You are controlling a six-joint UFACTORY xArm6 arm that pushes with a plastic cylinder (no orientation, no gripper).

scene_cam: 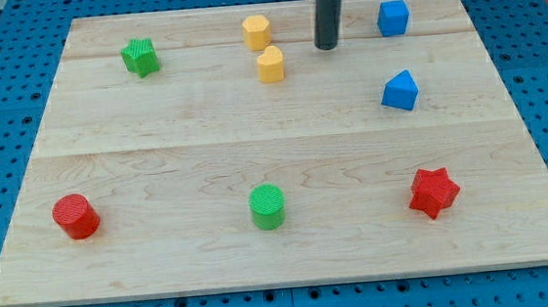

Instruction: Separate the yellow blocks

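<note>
Two yellow blocks lie close together near the view's top centre. A yellow hexagonal block (256,31) sits above a second yellow block (270,64), with a thin gap between them. My tip (326,46) stands on the board to the right of both, about level with the lower yellow block and apart from it. The dark rod rises from the tip out of the view's top.
A green star (139,57) is at the top left. A blue cube (393,18) and another blue block (399,91) are at the right. A red cylinder (76,215), a green cylinder (267,206) and a red star (434,192) line the bottom of the wooden board (158,172).
</note>
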